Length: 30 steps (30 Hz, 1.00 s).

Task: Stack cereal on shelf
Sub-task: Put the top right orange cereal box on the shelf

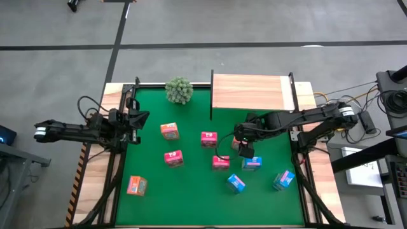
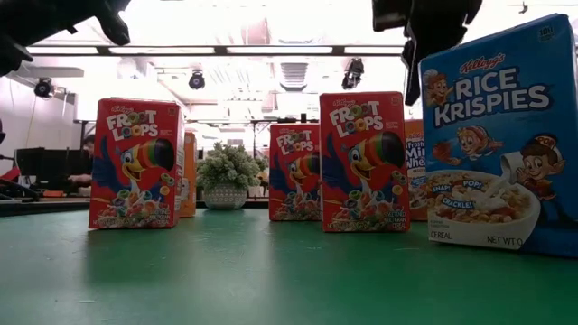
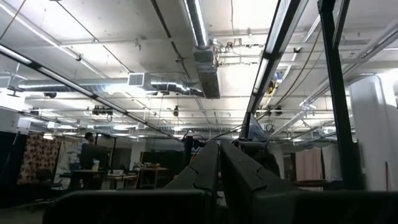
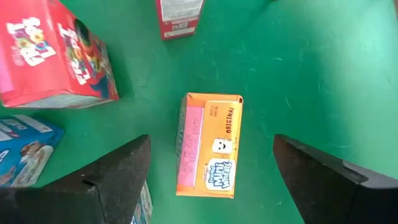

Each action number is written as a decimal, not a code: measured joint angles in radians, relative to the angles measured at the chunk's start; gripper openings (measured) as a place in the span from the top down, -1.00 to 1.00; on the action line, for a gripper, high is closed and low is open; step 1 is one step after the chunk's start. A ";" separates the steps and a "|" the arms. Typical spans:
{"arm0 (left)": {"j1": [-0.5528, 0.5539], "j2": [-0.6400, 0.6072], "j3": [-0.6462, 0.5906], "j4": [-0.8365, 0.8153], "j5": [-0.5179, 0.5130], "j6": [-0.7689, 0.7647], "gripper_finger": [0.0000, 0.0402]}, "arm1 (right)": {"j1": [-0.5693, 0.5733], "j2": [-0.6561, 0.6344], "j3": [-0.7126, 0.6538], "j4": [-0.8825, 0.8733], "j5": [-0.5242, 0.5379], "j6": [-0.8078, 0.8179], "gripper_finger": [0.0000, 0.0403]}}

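**Blue box up close, right pincer wide over an orange one**

A blue Rice Krispies box stands closest to the low camera, on the green mat covering the surface. Beyond it stand three red Froot Loops boxes, with a fuzzy green plant farther back.

From above, the right pincer hangs directly over an orange box standing upright on the mat, fingers spread wide on either side, not touching it. The shelf, a pale wooden board with black posts, sits bare at the mat's far edge, near the right arm.

The left pincer waits closed at the mat's left edge, holding nothing.
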 joint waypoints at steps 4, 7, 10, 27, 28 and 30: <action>0.000 0.001 0.000 0.000 0.000 0.000 1.00 | 0.000 0.000 -0.044 0.017 0.002 0.030 -0.63; 0.000 0.001 0.000 0.000 0.000 0.000 1.00 | 0.000 -0.001 -0.076 0.026 0.003 0.045 -0.63; 0.000 0.002 0.000 0.000 0.000 0.000 1.00 | 0.000 -0.002 -0.113 0.052 0.003 0.046 -0.62; 0.000 0.004 0.000 -0.001 0.000 -0.001 1.00 | 0.000 -0.003 -0.182 0.162 0.001 0.034 -0.13; 0.000 0.004 0.000 -0.001 0.000 -0.001 1.00 | 0.000 -0.003 -0.182 0.162 0.001 0.034 -0.08; 0.000 0.004 0.000 -0.001 0.000 -0.001 1.00 | 0.000 -0.003 -0.182 0.162 0.001 0.034 0.02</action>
